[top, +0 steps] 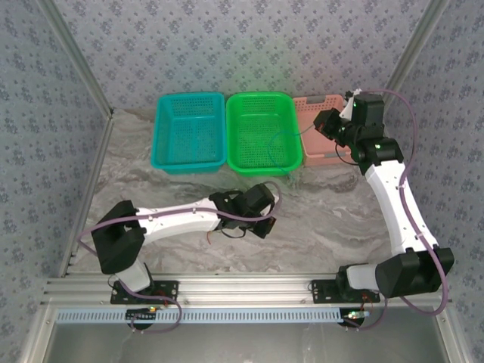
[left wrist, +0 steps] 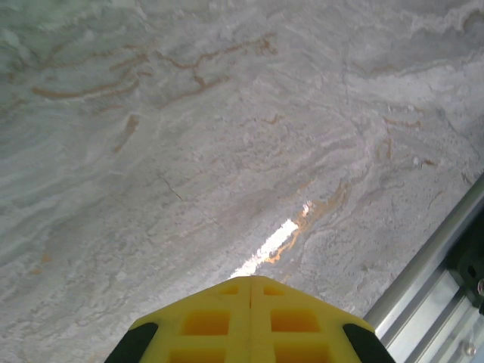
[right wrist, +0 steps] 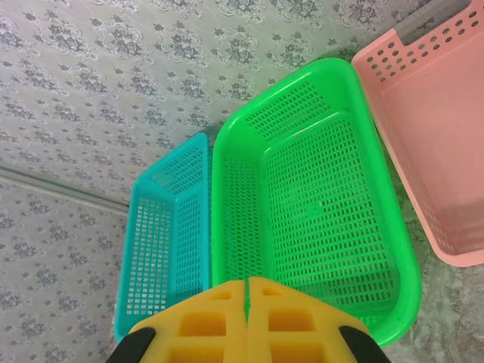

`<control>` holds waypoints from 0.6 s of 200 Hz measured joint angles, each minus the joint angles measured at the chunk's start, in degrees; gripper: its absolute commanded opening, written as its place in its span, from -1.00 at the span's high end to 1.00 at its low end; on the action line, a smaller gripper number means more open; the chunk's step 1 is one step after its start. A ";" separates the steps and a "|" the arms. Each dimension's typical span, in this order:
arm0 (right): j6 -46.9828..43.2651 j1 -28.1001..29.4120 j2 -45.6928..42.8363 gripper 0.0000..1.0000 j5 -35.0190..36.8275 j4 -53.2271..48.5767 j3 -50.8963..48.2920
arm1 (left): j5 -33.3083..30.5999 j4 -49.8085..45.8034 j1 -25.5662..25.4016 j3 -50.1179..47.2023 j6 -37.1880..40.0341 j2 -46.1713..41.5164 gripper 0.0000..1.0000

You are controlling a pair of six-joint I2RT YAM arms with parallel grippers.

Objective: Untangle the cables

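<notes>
**Cables barely in sight; sorting looks barely begun or out of view**

Nearest, the left gripper (left wrist: 251,283) hangs low over the bare marble table (left wrist: 227,151), its yellow fingers pressed together with nothing between them. No wire lies on the stretch of table ahead of it. In the top view a thin dark loop and a reddish fleck sit just under the left forearm, but whether these are cables or the arm's own wiring cannot be told.

Farther back, the right gripper (right wrist: 247,283) is raised over the baskets, fingers likewise pressed together. The seam shows a greenish tint, a thin pinched wire. From above, one thin green cable (top: 291,131) seems to run from near that gripper over the green basket (right wrist: 295,113) and past its front rim to the table.

The teal basket (right wrist: 162,227) and pink basket (right wrist: 431,151) show no wires.

Judging by this, some cable still lies on the table, though the yellow, red-brown and black strands cannot be accounted for.
</notes>
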 measured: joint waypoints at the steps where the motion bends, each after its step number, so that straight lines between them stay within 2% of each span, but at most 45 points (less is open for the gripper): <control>1: -0.02 -0.04 0.00 1.00 0.00 -0.02 0.00 | -0.13 0.02 0.02 0.00 -0.07 -0.20 0.89; 18: -0.11 -0.63 -0.57 1.00 0.00 -0.07 -0.70 | -1.49 1.60 0.02 -0.92 -1.77 -3.41 0.18; 37: 0.72 -1.38 -1.73 1.00 0.02 -0.31 -2.12 | -1.81 5.92 0.02 -3.85 -4.24 -10.38 -0.33; 53: 1.92 -1.46 -2.67 1.00 0.11 -0.44 -3.32 | -1.55 10.75 0.07 -5.07 -7.10 -14.88 -0.47; 70: 3.78 -1.18 -3.56 1.00 0.52 -0.68 -4.72 | -0.90 17.05 0.07 -5.11 -9.18 -15.98 -0.52; 85: 5.84 -0.98 -4.33 1.00 0.98 -0.72 -6.16 | -0.81 21.40 0.07 -5.14 -11.13 -14.97 -0.60; 120: 10.99 -0.85 -5.38 1.00 1.53 -1.57 -8.00 | -2.21 26.71 0.07 -4.94 -13.38 -9.51 -0.61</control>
